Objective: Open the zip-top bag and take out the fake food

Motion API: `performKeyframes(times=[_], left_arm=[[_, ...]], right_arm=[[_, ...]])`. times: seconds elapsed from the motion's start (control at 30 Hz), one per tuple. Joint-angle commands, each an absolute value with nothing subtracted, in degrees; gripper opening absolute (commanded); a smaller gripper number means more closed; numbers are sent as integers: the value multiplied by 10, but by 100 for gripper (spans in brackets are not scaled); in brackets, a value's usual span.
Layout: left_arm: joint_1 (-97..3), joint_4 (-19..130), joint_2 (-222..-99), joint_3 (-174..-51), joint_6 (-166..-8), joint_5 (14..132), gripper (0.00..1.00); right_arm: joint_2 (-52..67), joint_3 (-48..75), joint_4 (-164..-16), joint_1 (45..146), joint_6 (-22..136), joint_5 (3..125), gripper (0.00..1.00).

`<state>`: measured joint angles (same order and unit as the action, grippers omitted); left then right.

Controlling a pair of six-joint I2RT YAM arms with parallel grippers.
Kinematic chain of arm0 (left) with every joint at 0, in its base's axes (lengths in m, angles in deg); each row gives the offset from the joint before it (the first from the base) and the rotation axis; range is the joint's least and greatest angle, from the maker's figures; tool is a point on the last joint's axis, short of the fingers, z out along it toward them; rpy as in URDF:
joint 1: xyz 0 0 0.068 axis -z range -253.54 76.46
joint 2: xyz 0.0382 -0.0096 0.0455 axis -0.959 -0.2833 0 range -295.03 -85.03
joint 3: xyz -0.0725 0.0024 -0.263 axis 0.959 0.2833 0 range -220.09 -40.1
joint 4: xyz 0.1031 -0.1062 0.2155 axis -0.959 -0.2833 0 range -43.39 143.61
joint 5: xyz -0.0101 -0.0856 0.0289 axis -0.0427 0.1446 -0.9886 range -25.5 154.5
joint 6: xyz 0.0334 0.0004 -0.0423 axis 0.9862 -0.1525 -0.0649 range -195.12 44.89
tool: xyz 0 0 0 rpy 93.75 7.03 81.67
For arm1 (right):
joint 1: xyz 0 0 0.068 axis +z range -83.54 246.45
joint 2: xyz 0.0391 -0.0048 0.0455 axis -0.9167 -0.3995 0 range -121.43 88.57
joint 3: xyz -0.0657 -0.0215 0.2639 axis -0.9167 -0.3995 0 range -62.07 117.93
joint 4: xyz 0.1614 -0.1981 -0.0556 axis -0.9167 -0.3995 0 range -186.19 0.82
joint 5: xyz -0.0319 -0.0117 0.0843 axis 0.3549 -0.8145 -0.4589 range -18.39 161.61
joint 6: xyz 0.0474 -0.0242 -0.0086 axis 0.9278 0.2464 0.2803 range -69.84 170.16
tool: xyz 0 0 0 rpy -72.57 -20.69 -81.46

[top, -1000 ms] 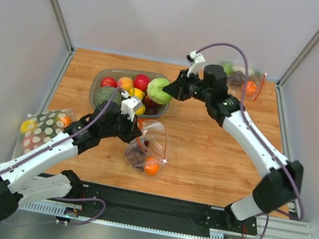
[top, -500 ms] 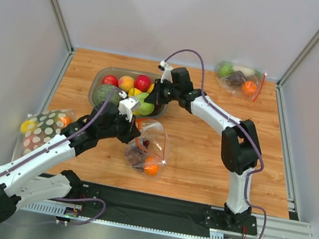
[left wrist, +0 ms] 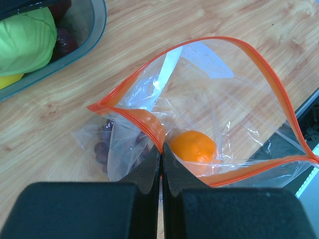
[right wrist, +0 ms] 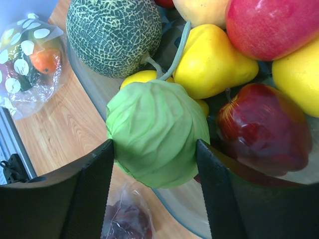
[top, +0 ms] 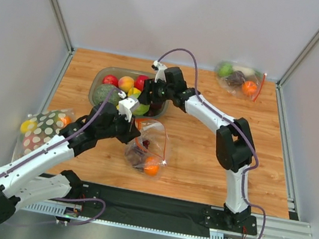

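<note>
Two pieces left in zip-top bag [top: 155,136] near worktop's [top: 190,155] front edge, left end effector [left wrist: 161,152] pinching its rim; right end effector [right wrist: 154,144] flanks green fruit [right wrist: 152,124] over bowl [left wrist: 79,47], grip unclear; next: release, fetch orange [left wrist: 193,147].

Grey bowl [left wrist: 97,22] of red apples [right wrist: 264,127], yellow fruit [right wrist: 212,62] and netted green melon [right wrist: 112,35]; polka-dot bag [top: 46,126] at left edge of table [top: 204,145].

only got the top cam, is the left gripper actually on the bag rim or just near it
Observer: On it. The left gripper is shut on the rim of the zip-top bag.
Operator: mouth open enough
Observer: Wide loop; the small orange lies just past the jaws, grape bunch off to one side.
Operator: is the right one gripping
Observer: The right gripper's jaws stand apart either side of the green fruit, which rests in the bowl.
</note>
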<state>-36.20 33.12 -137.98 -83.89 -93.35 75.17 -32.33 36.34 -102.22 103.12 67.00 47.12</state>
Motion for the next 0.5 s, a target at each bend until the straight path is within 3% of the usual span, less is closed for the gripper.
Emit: performKeyframes(times=[0.0,0.13,0.47], left_arm=[[-365,333,-1364,-842,-928,762,0],[-365,331,-1360,-843,-926,759,0],[-365,306,-1362,-867,-922,742,5]], right_arm=[[-270,380,-1025,1032,654,494,66],[-231,373,-1031,1032,633,530,77],[-115,359,-1118,1032,575,672,78]])
